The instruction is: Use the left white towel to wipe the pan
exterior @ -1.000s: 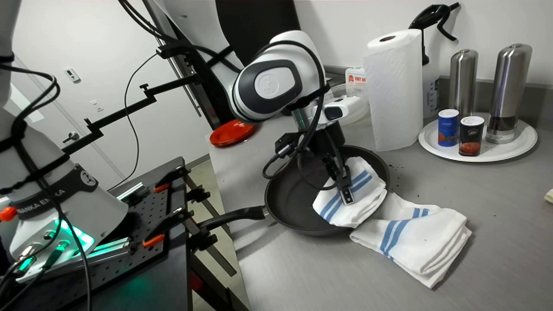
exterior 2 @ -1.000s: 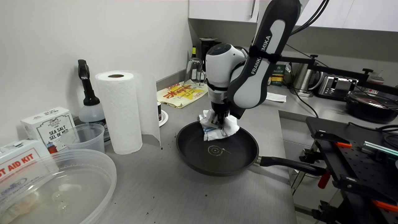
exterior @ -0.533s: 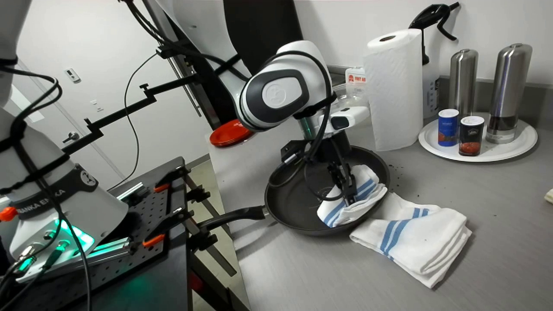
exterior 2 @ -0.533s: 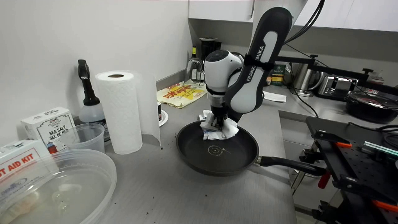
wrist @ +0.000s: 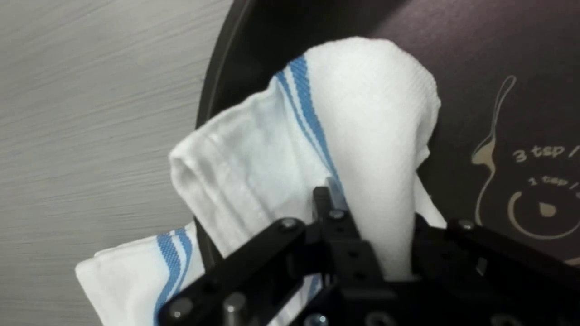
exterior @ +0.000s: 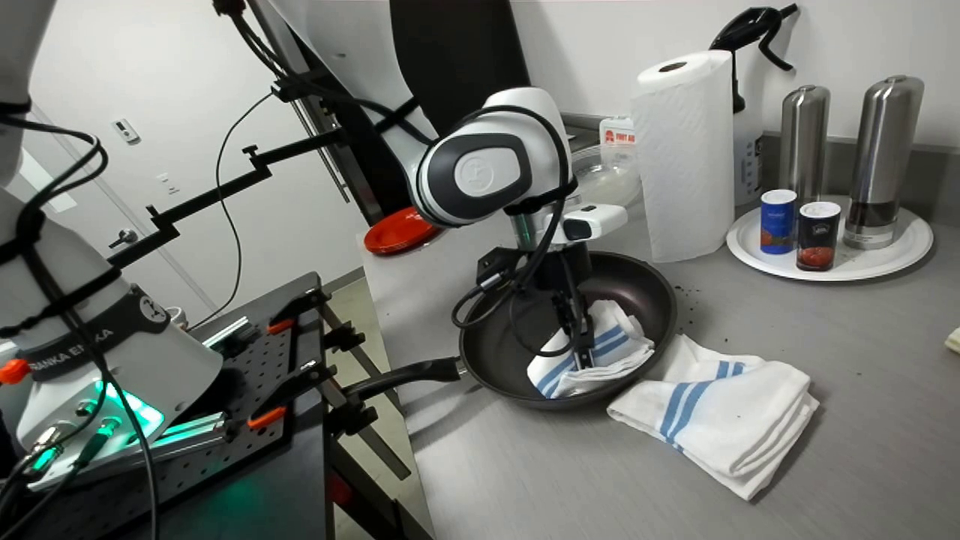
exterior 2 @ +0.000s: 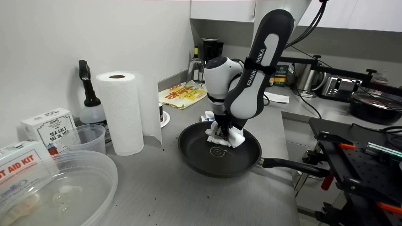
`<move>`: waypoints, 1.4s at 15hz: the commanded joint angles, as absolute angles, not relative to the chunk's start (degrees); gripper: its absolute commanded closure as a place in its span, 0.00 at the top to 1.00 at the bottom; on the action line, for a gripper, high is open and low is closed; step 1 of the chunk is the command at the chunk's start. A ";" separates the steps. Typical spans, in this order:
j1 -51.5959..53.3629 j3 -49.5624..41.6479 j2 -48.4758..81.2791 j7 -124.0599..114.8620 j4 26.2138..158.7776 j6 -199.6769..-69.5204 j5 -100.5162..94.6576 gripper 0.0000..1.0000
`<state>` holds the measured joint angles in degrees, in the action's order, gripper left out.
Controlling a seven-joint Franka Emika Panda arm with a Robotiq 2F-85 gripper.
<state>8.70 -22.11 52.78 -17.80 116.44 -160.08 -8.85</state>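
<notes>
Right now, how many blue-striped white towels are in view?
2. The held towel is in the pan, pinched by the claw; the spare towel lies folded on the counter beside it. Can't rule out hidden ones.

Kitchen, toaster (exterior 2: 343, 91), kettle (exterior 2: 305, 79), wall cupboards (exterior 2: 222, 10)

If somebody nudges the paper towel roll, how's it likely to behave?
The paper towel roll may tip easily, since it stands tall and narrow on end. It's probably light: paper around an open core. The loose sheet hanging from it would likely flap.
</notes>
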 commanded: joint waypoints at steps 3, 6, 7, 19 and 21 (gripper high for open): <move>7.99 -16.55 51.90 -17.99 116.19 -156.22 -5.74 0.04; 7.57 -13.13 50.74 -17.94 116.55 -153.99 -4.16 0.04; 7.49 -12.26 50.59 -17.97 116.58 -153.50 -3.71 0.04; 2.32 -2.86 49.14 -17.42 113.56 -145.12 6.31 0.04; 1.71 -2.46 49.04 -17.32 113.01 -145.17 7.26 0.04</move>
